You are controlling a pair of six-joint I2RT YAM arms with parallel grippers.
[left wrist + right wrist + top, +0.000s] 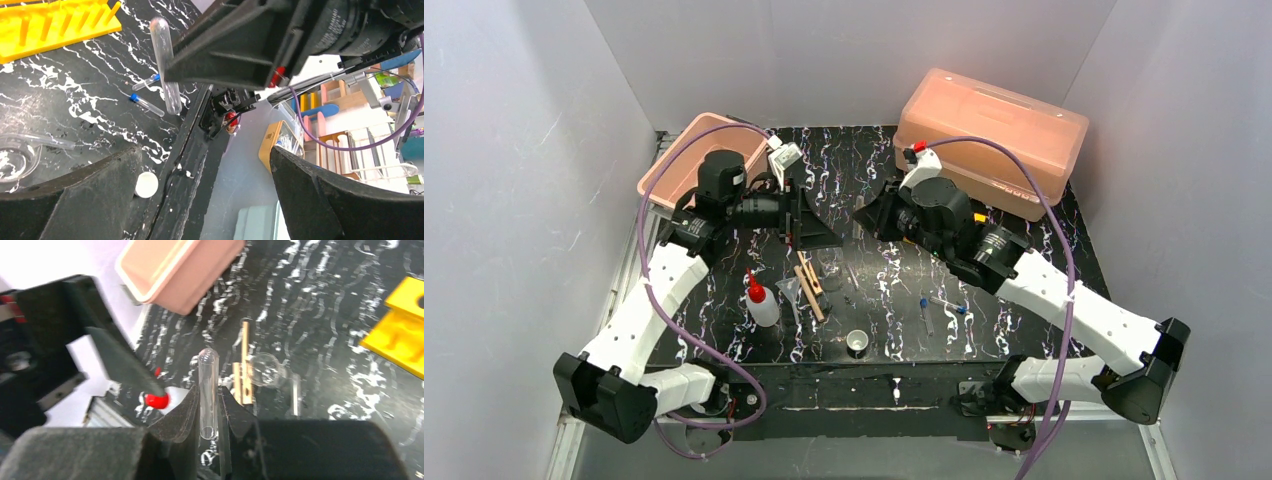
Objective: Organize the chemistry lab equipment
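My right gripper (209, 390) is shut on a clear tube (207, 390) and holds it level above the mat, rounded end toward the back. The tube also shows in the left wrist view (166, 65). My left gripper (203, 152) is open wide and empty, facing the right gripper (869, 212) at mid-table. The squeeze bottle (761, 300), wooden clamps (809, 280), clear beaker (829, 263), tiny white cup (857, 343) and two blue-capped tubes (924, 315) lie on the mat in front. The yellow rack (50, 25) stands under the right arm and is mostly hidden in the top view.
An open pink bin (686, 160) stands at the back left. The big pink lidded box (994, 135) stands at the back right. The black marbled mat (754, 345) ends at a taped front edge near the arm bases. Grey walls close in on three sides.
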